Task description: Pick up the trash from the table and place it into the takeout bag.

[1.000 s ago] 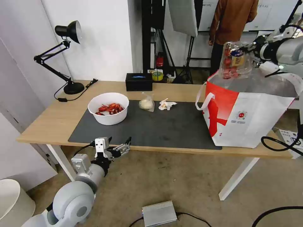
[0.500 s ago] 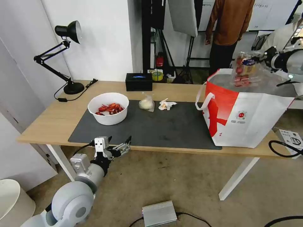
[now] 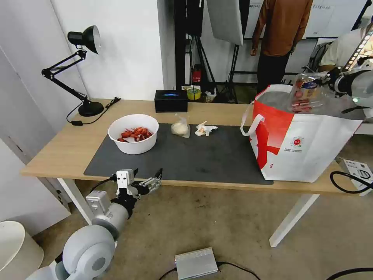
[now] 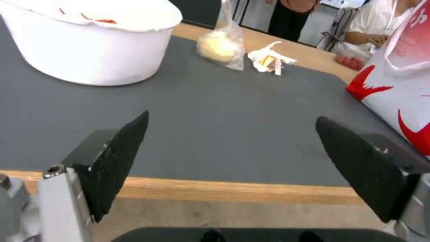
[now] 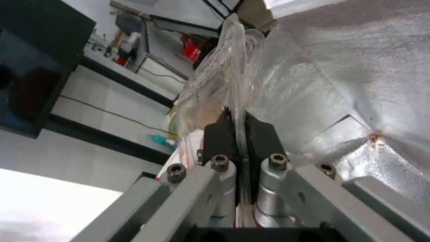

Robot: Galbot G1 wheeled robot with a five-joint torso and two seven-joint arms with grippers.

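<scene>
Wooden table (image 3: 66, 149) — grey mat (image 3: 202, 157)

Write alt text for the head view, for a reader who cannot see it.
The right pincer, shut on a clear clamshell box, holds it over the open takeout bag at the table's right end. On the grey mat sit a white bowl of crayfish shells, a small clear bag and a crumpled tissue. The left pincer hangs open above the front edge.
</scene>
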